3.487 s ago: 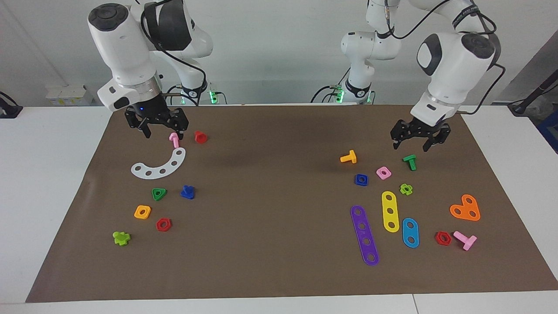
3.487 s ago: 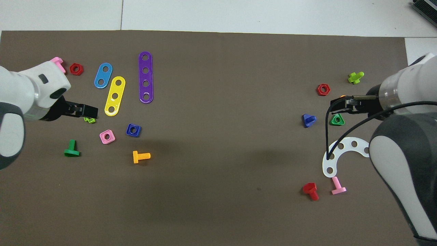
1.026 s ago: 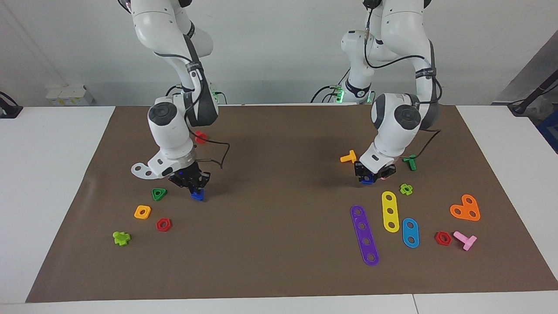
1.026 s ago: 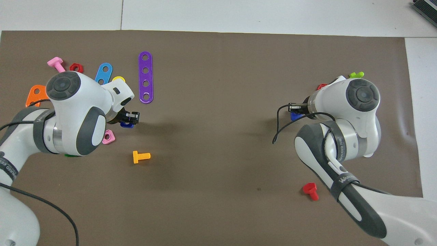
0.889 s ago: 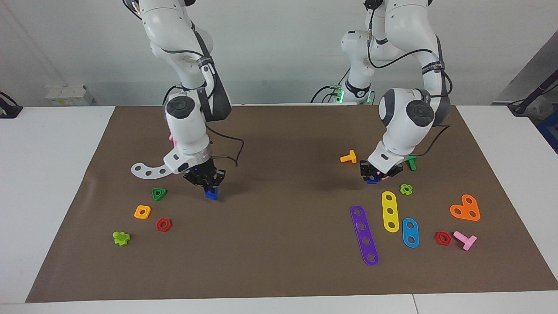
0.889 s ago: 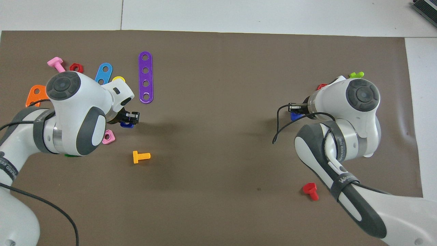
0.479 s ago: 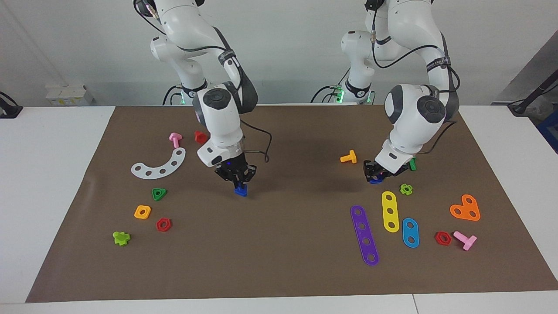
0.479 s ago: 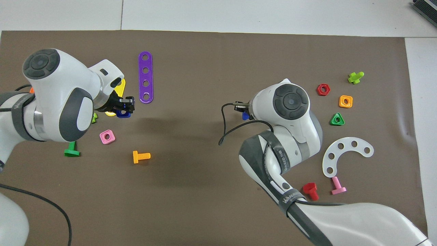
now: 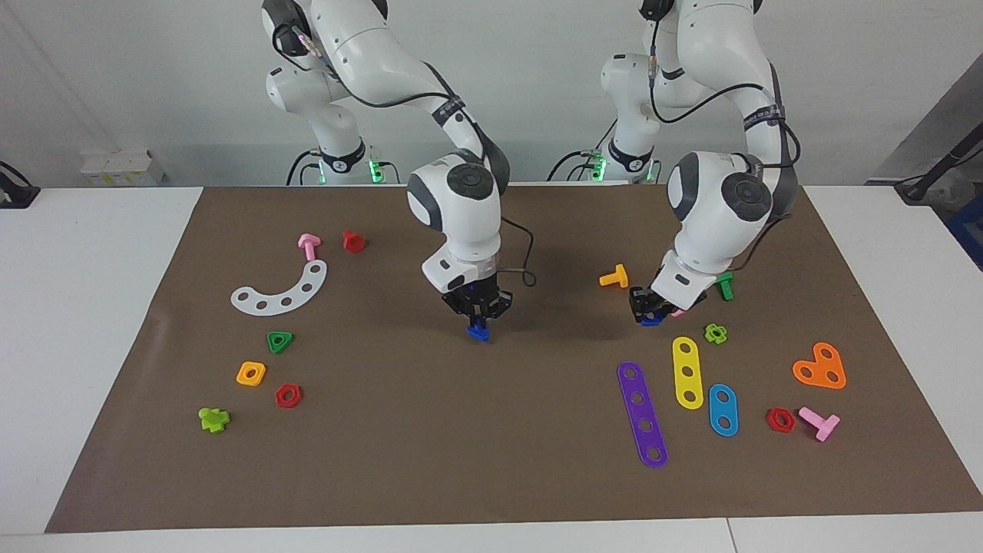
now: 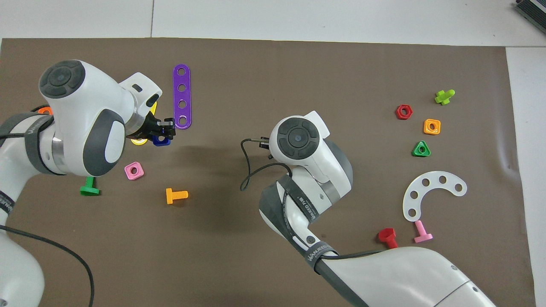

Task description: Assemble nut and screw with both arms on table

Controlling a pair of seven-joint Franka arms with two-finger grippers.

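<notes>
My right gripper [image 9: 478, 313] is shut on the dark-blue screw [image 9: 478, 332] and holds it low over the middle of the brown mat [image 9: 491, 445] on the table. In the overhead view the right arm's wrist hides the screw, and only a bit of that gripper [image 10: 263, 143] shows. My left gripper [image 9: 649, 309] is shut on the dark-blue nut [image 9: 652, 320], above the mat beside the orange bolt [image 9: 614, 276]. In the overhead view the left gripper [image 10: 164, 128] holds the nut [image 10: 161, 141] beside the end of the purple strip [image 10: 182, 96].
Toward the left arm's end lie a pink nut [image 10: 134, 170], green bolt [image 9: 723, 286], lime cross [image 9: 716, 332], yellow [image 9: 687, 372] and blue [image 9: 723, 409] strips. Toward the right arm's end lie a white arc [image 9: 280, 290], green triangle [image 9: 280, 341], orange nut [image 9: 251, 373], red nut [image 9: 289, 395].
My right gripper has carried the screw from the right arm's end to over the mat's middle. My left gripper, with the nut, has shifted slightly toward the middle.
</notes>
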